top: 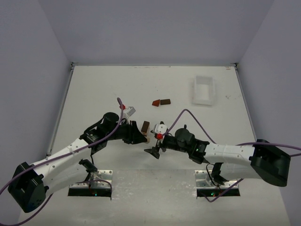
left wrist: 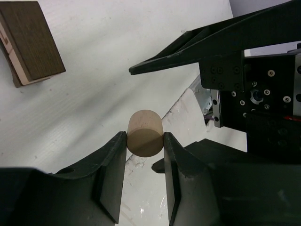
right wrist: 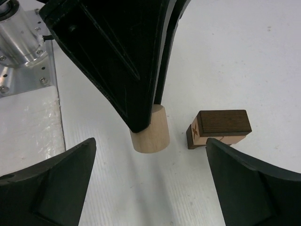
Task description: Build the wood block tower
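A light tan wooden cylinder (left wrist: 146,133) is pinched between the two black fingers of my left gripper (left wrist: 145,139), which is shut on it well above the table. In the right wrist view the same cylinder (right wrist: 153,129) hangs beneath the left fingers (right wrist: 117,61). My right gripper (right wrist: 150,143) is open wide, one finger on each side of the cylinder and not touching it. A small stack (right wrist: 218,128) sits just behind the cylinder, a dark brown block on a tan one. From above, the two grippers (top: 141,136) (top: 154,149) meet beside that stack (top: 145,126).
A reddish-brown block (top: 155,102) and a dark brown block (top: 165,101) lie side by side further back. A white plastic tray (top: 203,90) stands at the back right. The arm bases' metal mounts (top: 91,186) are at the near edge.
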You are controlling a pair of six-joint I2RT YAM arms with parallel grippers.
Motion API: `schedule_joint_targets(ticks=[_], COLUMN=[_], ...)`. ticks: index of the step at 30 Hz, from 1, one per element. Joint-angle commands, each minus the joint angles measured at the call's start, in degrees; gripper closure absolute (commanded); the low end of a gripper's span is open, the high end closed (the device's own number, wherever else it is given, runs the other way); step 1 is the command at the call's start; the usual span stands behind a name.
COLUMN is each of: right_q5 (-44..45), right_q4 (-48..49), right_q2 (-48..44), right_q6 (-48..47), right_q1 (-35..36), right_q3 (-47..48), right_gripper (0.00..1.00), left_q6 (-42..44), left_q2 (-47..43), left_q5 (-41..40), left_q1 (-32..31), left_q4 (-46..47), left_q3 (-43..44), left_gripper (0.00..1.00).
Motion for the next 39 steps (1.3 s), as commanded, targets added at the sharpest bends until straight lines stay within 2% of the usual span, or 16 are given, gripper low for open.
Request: schedule_joint_targets(ticks=[1,4,7,9,12,14,18,27,31,34,39], right_q5=[6.54,15.38,29.30,43.91,53.62,53.66,44.94,46.28,46.81,47.02,45.65], right_q4=[-1.47,-6.30,-10.22,-17.43,-27.14,-30.68,-30.87,-31.21,-31.16,-31.23,-31.15], right_q2=[-1.79,-4.36,-7.71,-9.59,-12.31,-14.19,-17.85,-17.89,-17.81,-17.73,-17.46], right_q6=[1.32,4.05,7.95,11.27,16.51,18.92,19.87,17.16,17.29,17.49,17.24], right_q1=[0.36,0.36,0.27,0.21,-1.69,-4.86,-13.82,-16.74,-17.50,-17.66,-17.83], right_q3=[1.95,0.84,-1.14,-1.66,-0.97,-1.00,-2.95,-5.10,-5.63,-6.06,-5.62], right_gripper=[0.01,0.01,0.01,0.01,0.01,0.01,0.01,0.01,0.01,0.01,0.01], left_q6=[-0.57,-1.76,-2.37,-2.70,-3.11,-2.53,-1.33,-1.10,-2.31,-3.99,-4.55], left_q2=[-0.94,0.92,4.12,6.76,13.15,17.48,26.34,39.95,42.19,41.58,41.27], left_q5=[-7.86,-14.59,-18.98,-21.29,-25.13,-26.46,-28.55,-30.71,-35.22,-39.91,-40.51], left_q1=[-0.58,-0.54,-0.54,-0.54,-0.55,-0.65,-1.21,-4.35,-6.91,-9.28,-9.68], left_q4=[-5.02,-10.57,-16.12,-20.51,-28.55,-33.25,-41.18,-49.94,-50.74,-47.75,-47.28], left_q3=[6.62,10.62,15.03,18.53,26.29,31.05,41.28,52.39,53.93,52.24,51.31], left_gripper=[1.00,1.00,1.00,1.00,1.00,1.00,1.00,1.00,1.00,1.00,1.00])
